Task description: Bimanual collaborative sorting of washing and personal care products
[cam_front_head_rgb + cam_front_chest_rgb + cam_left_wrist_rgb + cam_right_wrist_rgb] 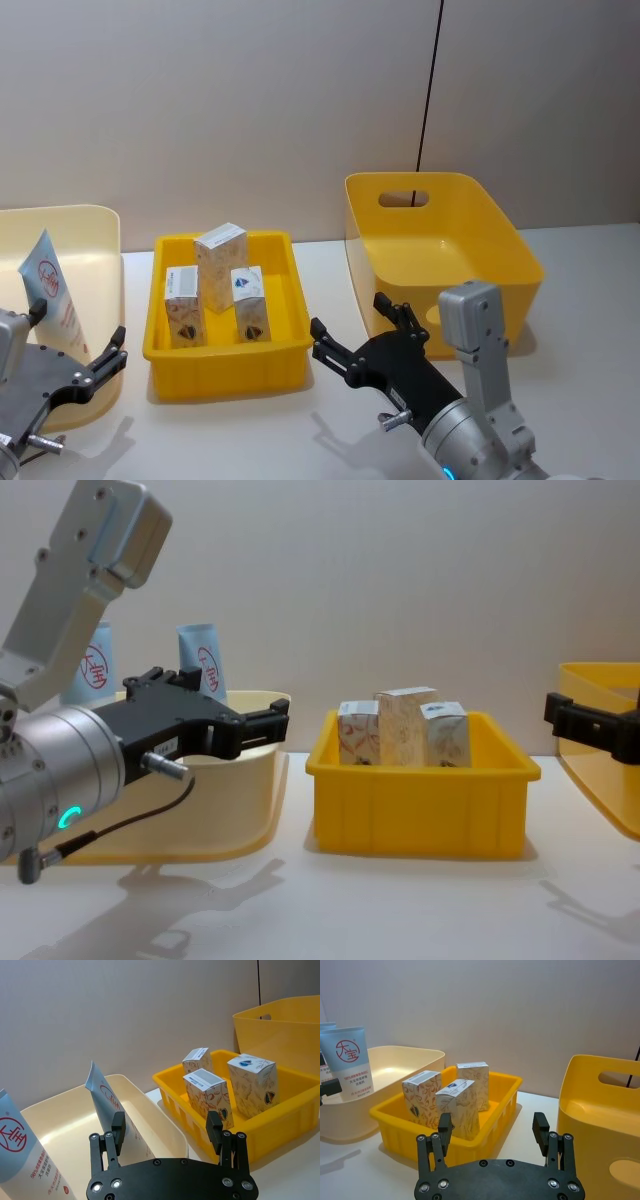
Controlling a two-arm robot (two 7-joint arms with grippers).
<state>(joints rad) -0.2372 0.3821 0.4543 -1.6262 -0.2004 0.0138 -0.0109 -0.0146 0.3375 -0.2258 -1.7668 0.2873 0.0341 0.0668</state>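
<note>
A: Left pincer first. Fingers spread wide, nothing between them, and it hovers in front of the cream tub on the robot's left.

B: And there are the pale-blue tubes, two of them standing in that tub with their red round logos showing. The one nearer the middle is tilted.

A: Over to the right pincer. It's open as well and holding nothing. It hangs above the surface, between the yellow tray and the deep yellow bin.

B: Three patterned cartons stand upright in the tray, close together. The tallest is set a little behind the other two.

A: The tray sits in the centre, just beside the tub. The handled bin is off to the robot's right, apart from the tray.

B: Neither pincer touches a tube or a carton.
</note>
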